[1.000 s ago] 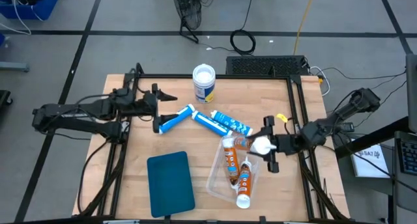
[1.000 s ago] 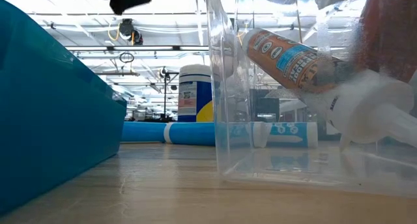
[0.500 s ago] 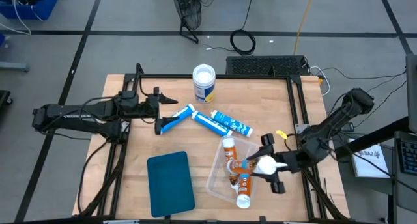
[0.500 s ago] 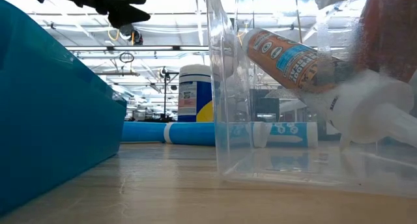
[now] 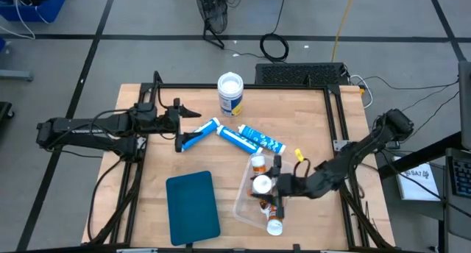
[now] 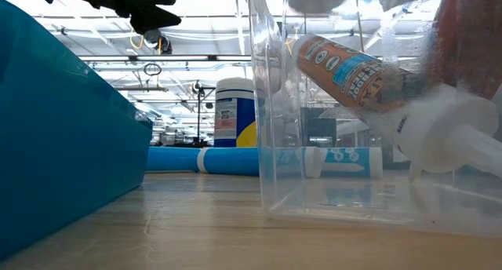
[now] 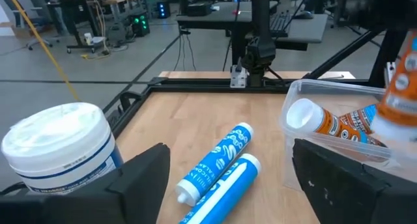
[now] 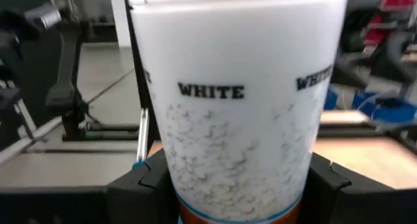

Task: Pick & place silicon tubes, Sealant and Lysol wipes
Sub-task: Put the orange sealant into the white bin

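1. Holding an orange sealant tube (image 5: 261, 184) end-on, the right gripper (image 5: 274, 187) pinches it above the clear bin (image 5: 243, 203); the right wrist view shows the fingers clamped on either side of the tube. Judged: this tube is being delivered, not yet released.
2. Already inside the clear bin: two orange sealant tubes (image 5: 271, 209), lying lengthwise, one leaning on the wall in the low view.
3. Left outside the clear bin, on the bench (image 5: 221, 157) beyond its far side: three blue silicone tubes (image 5: 250, 137), two touching end to end in a shallow V.
4. Farther from the clear bin, past the blue tubes, near the bench's back edge: the Lysol wipes (image 5: 230, 93), upright, untouched.
5. Left gripper (image 5: 184, 124) hovers spread at the outer end of the blue tubes, holding nothing.
6. Teal bin (image 5: 193, 207) lies just beside the clear bin.
7. Judged progress: roughly half; blue tubes and wipes remain.
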Motion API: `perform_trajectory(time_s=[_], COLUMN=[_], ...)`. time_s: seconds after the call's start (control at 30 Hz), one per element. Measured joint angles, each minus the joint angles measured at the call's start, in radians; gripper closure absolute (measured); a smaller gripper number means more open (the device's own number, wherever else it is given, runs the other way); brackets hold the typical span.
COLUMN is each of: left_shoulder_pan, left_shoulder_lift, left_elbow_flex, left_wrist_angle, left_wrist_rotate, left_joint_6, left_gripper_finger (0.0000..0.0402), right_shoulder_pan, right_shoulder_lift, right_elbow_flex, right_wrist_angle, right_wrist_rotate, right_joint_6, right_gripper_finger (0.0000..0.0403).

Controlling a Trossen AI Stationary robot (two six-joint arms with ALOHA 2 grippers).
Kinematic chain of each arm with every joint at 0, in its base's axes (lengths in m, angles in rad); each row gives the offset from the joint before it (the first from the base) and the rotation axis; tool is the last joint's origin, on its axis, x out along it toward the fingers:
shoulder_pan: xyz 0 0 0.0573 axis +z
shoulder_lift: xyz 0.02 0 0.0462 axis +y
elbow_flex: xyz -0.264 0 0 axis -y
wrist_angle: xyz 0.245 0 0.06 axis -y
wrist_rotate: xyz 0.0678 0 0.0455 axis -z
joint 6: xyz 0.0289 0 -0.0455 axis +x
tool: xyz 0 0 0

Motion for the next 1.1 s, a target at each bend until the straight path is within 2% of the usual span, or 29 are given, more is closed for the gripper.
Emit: perform_trajectory(time_s=[0.27, 0.53, 0.77, 1.1], left_shoulder_pan=[0.0, 0.0, 0.0, 0.0], left_shoulder_lift=[0.0, 0.0, 0.0, 0.0], left_elbow_flex=[0.0, 0.0, 0.0, 0.0], left_wrist_angle=[0.0, 0.0, 0.001, 0.0], left_wrist_rotate=[0.0, 0.0, 0.0, 0.0], left_joint_6=[0.001, 0.002, 0.003, 0.001], left_gripper_finger=[0.0088, 0.0078, 0.0085, 0.0081], right_shoulder_pan=[0.007, 0.036, 0.051, 0.056], right_shoulder_lift=[0.058, 0.099, 0.154, 0.295], right_elbow_flex=[0.002, 0.002, 0.002, 0.002], right_wrist_angle=[-0.065, -0.071, -0.078, 0.138], right_wrist_rotate=[-0.004, -0.005, -0.006, -0.025], right_joint_6=[0.155, 0.231, 0.308, 0.295], right_gripper_finger=[0.0208, 0.0208, 0.0208, 0.0208])
